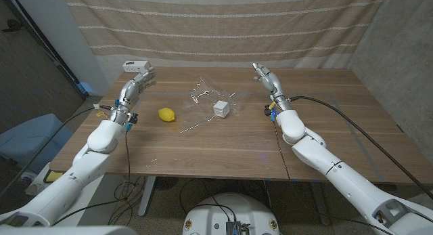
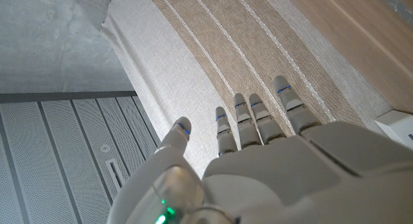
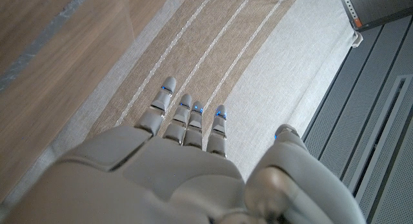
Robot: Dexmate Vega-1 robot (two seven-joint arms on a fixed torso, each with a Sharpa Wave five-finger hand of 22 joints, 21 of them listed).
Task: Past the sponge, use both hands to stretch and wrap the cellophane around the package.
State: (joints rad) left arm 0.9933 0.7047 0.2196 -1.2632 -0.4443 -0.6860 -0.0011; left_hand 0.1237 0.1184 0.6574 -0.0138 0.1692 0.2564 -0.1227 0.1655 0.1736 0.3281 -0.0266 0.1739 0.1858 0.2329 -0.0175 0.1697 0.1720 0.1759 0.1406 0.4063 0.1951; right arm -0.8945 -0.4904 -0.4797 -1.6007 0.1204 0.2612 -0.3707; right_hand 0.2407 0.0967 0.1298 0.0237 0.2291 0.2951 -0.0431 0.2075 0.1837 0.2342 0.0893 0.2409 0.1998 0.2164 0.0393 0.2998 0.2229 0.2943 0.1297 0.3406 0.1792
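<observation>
My left hand (image 1: pixel 140 81) hangs near the table's (image 1: pixel 223 154) far left corner and my right hand (image 1: pixel 266 77) near its far edge, both empty with fingers apart; the small white package (image 1: pixel 220 109) sits mid-table on crumpled clear cellophane (image 1: pixel 206 99) whose long axis runs from the near left toward the far right. The yellow sponge (image 1: pixel 166 114) lies left of it; I can read no writing.

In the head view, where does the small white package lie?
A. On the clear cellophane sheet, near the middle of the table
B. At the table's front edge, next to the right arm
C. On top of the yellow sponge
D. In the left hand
A: the package sits on the crinkled cellophane mid-table, apart from the yellow sponge, and both hands are empty.
</observation>
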